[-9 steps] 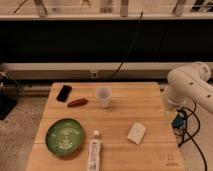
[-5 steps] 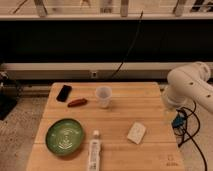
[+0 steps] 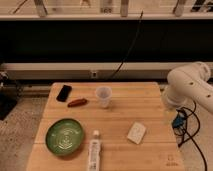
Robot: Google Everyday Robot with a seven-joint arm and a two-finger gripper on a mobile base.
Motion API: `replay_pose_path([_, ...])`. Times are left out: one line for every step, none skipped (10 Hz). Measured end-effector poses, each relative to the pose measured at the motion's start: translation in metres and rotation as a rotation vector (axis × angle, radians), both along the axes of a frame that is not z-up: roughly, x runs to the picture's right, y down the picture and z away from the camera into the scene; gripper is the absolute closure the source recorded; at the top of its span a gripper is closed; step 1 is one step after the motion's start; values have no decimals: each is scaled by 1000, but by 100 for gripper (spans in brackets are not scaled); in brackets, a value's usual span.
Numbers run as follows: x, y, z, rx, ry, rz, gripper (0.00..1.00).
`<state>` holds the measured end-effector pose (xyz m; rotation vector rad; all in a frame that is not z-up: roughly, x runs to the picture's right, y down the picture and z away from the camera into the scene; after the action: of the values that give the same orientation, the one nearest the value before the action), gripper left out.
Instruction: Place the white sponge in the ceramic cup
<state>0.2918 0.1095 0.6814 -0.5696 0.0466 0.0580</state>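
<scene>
The white sponge lies flat on the wooden table, right of centre and near the front. The ceramic cup stands upright at the middle back of the table, about a hand's width up and left of the sponge. My white arm hangs beyond the table's right edge. My gripper is raised beside that edge, to the right of the sponge and apart from it. It holds nothing that I can see.
A green round plate sits at the front left. A long white tube lies at the front edge. A black phone and a reddish-brown oblong item lie at the back left. Cables hang at the right.
</scene>
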Motion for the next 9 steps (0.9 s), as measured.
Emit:
replay_pose_path([0,0,0,0,0,0,20])
replay_pose_path([0,0,0,0,0,0,20])
replay_pose_path([0,0,0,0,0,0,20])
replay_pose_path([0,0,0,0,0,0,20])
replay_pose_path([0,0,0,0,0,0,20])
replay_pose_path([0,0,0,0,0,-1,20])
replay_pose_path([-2,6,2,-9,-5,-25,20])
replay_pose_path([-9,13,7,-16,-18,-55,20])
replay_pose_path([-15,18,11,-20,-31,-81,20])
